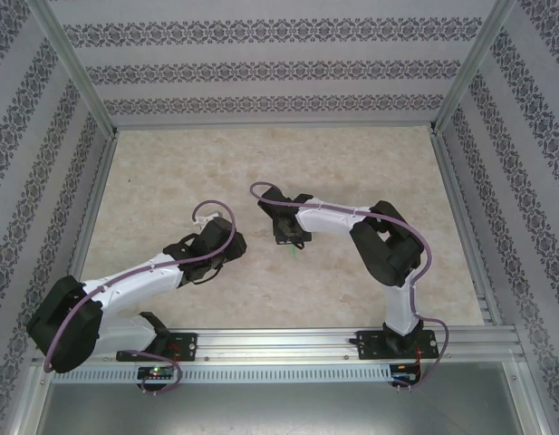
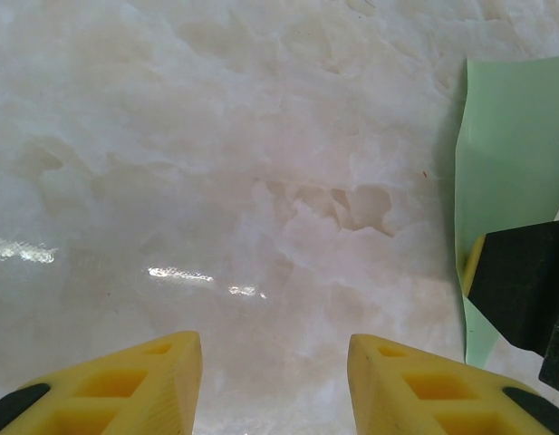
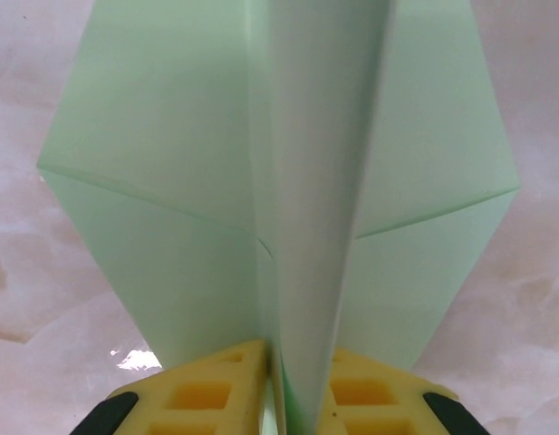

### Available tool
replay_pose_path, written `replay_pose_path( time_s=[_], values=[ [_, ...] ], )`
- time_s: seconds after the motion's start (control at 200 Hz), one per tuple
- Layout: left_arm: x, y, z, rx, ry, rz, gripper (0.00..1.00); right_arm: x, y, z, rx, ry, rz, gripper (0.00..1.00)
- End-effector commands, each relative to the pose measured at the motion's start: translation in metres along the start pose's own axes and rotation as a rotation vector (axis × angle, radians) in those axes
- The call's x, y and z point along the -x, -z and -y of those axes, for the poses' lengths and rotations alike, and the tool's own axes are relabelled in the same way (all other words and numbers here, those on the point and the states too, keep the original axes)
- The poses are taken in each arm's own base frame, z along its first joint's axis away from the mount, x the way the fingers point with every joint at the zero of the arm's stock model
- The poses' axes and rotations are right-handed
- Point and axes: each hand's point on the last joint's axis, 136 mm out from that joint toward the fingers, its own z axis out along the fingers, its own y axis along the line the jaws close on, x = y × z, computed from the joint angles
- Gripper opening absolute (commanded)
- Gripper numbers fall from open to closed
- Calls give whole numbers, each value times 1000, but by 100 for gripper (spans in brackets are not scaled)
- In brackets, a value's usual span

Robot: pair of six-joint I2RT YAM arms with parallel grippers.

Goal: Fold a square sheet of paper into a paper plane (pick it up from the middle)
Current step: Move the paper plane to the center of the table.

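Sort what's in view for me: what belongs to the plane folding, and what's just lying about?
Job in hand:
- paper plane, pale green, already folded
- right tool, closed on the plane's centre fold
- left tool, open, holding nothing

Just there:
- marble table
- patterned walls
- metal rail
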Motion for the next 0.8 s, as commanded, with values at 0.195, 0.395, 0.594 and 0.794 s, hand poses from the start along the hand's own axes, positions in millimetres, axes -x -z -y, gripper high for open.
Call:
replay_pose_path(
  time_s=[0.195, 0.395, 0.594, 0.794],
  values=[
    [16, 9, 11, -21, -3, 41, 47, 24, 44, 3, -61, 38, 89, 27],
    [21, 13, 11, -14, -8, 56, 47, 35, 81, -1, 26, 25, 149, 32],
    [28, 20, 7, 13, -26, 90, 47, 59, 157, 32, 10, -15, 375, 41],
    [54, 42, -1, 72, -91, 208, 49, 67, 234, 116, -173, -83, 717, 70]
  ],
)
